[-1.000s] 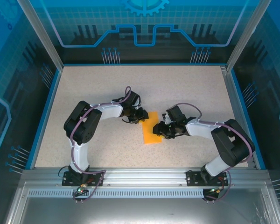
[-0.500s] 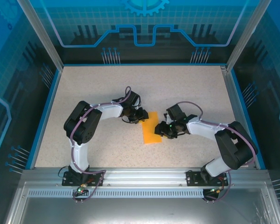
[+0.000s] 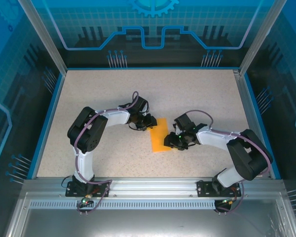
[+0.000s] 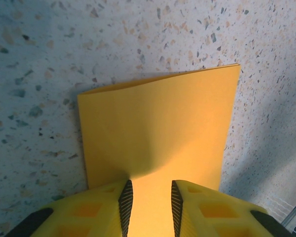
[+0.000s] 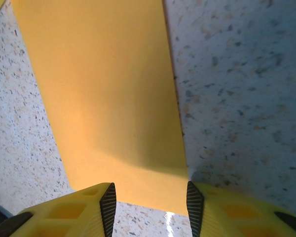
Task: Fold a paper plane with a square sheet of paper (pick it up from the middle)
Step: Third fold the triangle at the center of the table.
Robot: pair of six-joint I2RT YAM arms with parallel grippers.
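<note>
Beside paper [image 3: 159, 139], L arm [image 3: 113, 117] & R arm [image 3: 214, 137] reach inward.

thin orange folded sheet of paper [image 3: 160, 136] laid flat on speckled table [image 3: 113, 89], near its middle | left pincer [image 3: 150, 124] placed at sheet's far left corner | right pincer [image 3: 168, 142] placed at sheet's right edge, nearer the bases | sheet flanked by both

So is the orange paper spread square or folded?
Folded: the paper lies as a narrow rectangle, and the left wrist view shows two layers along its far edge.
</note>
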